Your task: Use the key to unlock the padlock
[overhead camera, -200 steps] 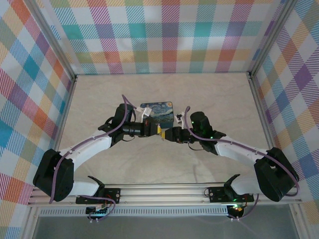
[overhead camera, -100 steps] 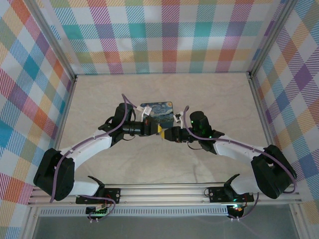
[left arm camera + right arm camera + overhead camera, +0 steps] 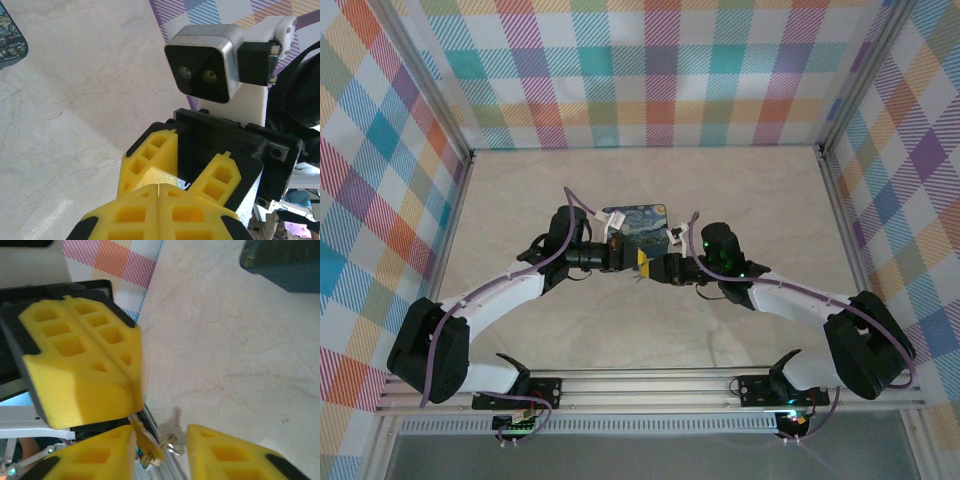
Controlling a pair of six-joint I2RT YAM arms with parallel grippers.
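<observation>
One Starry Night box (image 3: 638, 225). Just in front of it, left gripper (image 3: 640, 262) pinched tight on one thin key (image 3: 145, 440) — key between right gripper (image 3: 658, 268) fingers, spread apart. One silver loop (image 3: 172, 445) beside key, blurred.

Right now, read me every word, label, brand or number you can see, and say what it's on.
No text can be read in these pictures.
The printed box carries a swirling painted picture, no legible lettering.
The silver wrist camera shows two lenses, no marking I can read.
</observation>
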